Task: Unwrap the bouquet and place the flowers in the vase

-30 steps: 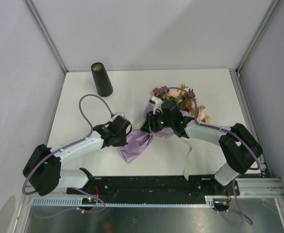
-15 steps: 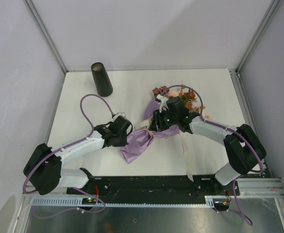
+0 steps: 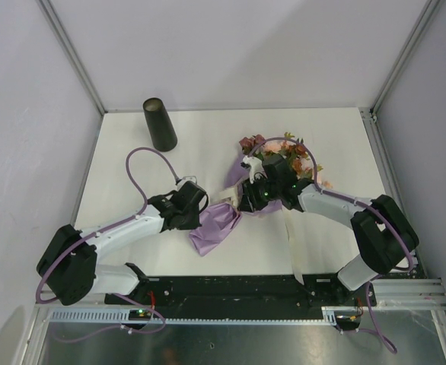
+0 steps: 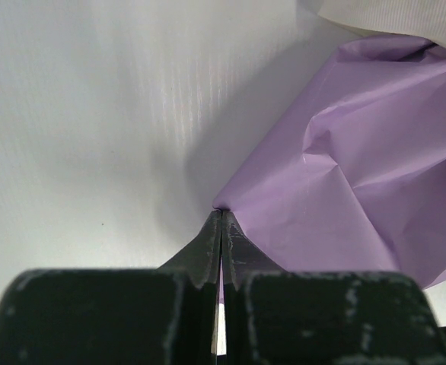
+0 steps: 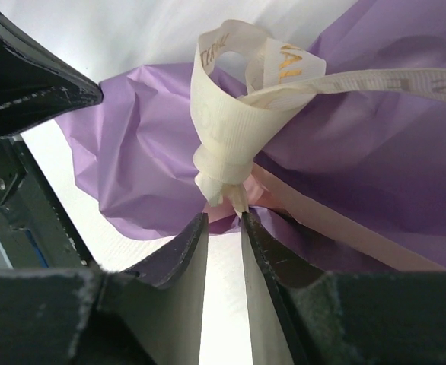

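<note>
The bouquet [image 3: 252, 143] lies on the worktop [image 3: 208, 144] between the two pincers. Its flowers [image 3: 293, 149] lie just beyond the right pincer [image 5: 223, 220], and its tail of wrapping paper [image 4: 345, 152] reaches across to the left pincer [image 4: 221, 217]. The left pincer is pressed together and pinches a corner of this paper. The paper is thin, light and creases readily, so it is likely to tear or slip if pulled sharply. The right pincer stands slightly apart with the ribbon [image 5: 230, 114] knot at its mouth; whether it clamps the knot cannot be told. The ribbon is soft and flat and looks tightly tied. Take it by a loose loop or tail above the knot, not by the knot itself. The stems are probably light and springy; grip them low, clear of the heads. The vase [image 3: 160, 124] stands upright well beyond the left pincer and looks easy to topple.
</note>
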Available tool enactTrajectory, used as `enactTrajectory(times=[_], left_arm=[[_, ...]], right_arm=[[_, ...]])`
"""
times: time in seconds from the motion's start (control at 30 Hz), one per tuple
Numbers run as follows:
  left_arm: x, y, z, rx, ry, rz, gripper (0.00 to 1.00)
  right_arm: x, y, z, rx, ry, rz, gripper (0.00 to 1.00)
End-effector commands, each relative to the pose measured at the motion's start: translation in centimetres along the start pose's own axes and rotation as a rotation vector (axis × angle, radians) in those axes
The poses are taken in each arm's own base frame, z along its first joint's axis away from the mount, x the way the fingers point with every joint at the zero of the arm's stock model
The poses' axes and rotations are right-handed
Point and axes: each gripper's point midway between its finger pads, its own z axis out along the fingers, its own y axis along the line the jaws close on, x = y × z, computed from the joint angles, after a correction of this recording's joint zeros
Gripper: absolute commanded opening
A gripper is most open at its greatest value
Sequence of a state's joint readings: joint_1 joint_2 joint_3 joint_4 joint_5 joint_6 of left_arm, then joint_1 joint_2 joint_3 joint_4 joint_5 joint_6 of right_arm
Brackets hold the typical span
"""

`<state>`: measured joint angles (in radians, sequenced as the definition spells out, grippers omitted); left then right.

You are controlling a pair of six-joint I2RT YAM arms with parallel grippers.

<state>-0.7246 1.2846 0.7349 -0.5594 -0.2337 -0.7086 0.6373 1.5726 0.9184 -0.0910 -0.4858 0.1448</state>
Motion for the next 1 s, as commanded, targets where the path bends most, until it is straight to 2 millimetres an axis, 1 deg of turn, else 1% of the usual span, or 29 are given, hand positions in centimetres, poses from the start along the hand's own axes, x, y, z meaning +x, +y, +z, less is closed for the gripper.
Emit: enactTrajectory(times=[0.0,0.13,0.3,0.4,0.6,0.7,0.77,0.87,0.97], left_arm=[[-2.1,-1.4,-1.0,0.036,-0.067,-0.032,0.0],[-2.0,-1.4,-0.9,0.035,-0.065,-0.031,0.0],[-2.0,-1.4,-0.9,0.036,-0.062,-0.033,0.0],[-2.0,-1.5,-0.9,0.037,-0.063,-0.034,0.0],[-2.3,-0.9,-1.0,0.015,-0.09,-0.057,0.0],[-2.3,-0.7,-1.1,0.007,-0.1,-0.074,0.0],[-2.4,-0.8,-1.1,0.011,-0.101,-0.075,0.0],[-2.4,-0.9,-1.1,0.013,-0.096,-0.073,0.0],[-2.2,-0.8,-1.0,0.01,-0.091,-0.073,0.0]], right_arm=[[-0.6,-0.5,0.5,0.008,-0.041,-0.082,0.3],[-0.7,-0.9,1.1,0.023,-0.064,-0.101,0.31],[-0.9,-0.8,1.9,0.024,-0.085,-0.118,0.32],[-1.0,-0.8,2.3,0.028,-0.09,-0.109,0.3],[-1.3,-1.9,2.1,0.107,-0.108,-0.097,0.23],[-1.1,-1.5,2.1,0.095,-0.098,-0.111,0.3],[-0.7,-1.1,2.5,0.094,-0.089,-0.129,0.31],[-0.2,-1.1,2.9,0.095,-0.082,-0.129,0.28],[-0.3,-1.2,2.9,0.109,-0.09,-0.124,0.23]])
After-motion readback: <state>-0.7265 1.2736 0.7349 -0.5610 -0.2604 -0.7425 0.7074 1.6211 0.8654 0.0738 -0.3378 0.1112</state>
